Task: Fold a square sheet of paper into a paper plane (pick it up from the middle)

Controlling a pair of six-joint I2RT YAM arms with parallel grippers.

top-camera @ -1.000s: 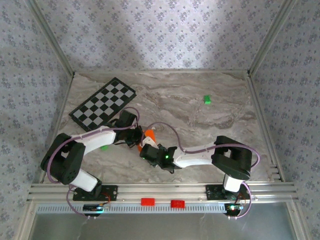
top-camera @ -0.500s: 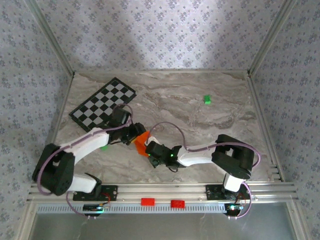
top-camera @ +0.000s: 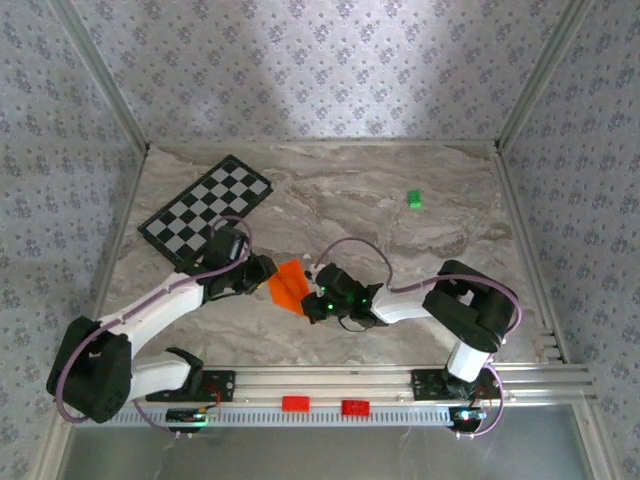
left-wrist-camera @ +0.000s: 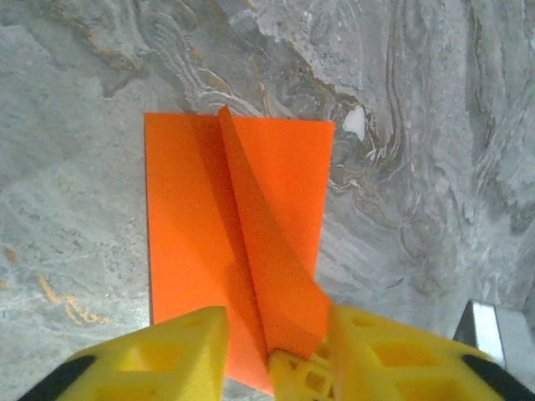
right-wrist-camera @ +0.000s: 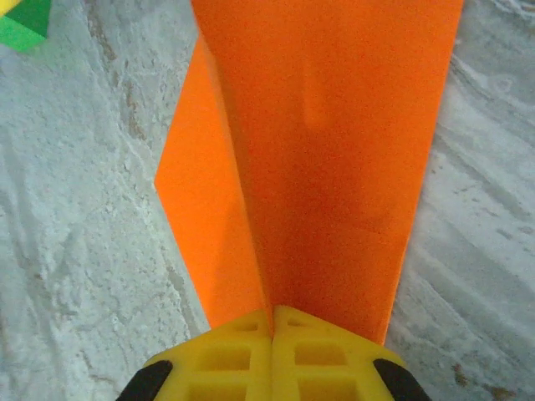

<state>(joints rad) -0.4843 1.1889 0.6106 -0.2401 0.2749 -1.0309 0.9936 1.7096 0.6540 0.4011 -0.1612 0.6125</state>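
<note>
The part-folded orange paper (top-camera: 288,285) lies just right of the checkered board's (top-camera: 205,215) near corner, its crease pointing straight out from the right gripper (right-wrist-camera: 272,316), which pinches one edge, while the left gripper (left-wrist-camera: 276,327) stands spread astride the raised fold.

Grey marbled table (top-camera: 400,250), checkered board (top-camera: 207,212) far left, small green block (top-camera: 414,199) far right, creased orange paper (top-camera: 288,285) near centre
</note>
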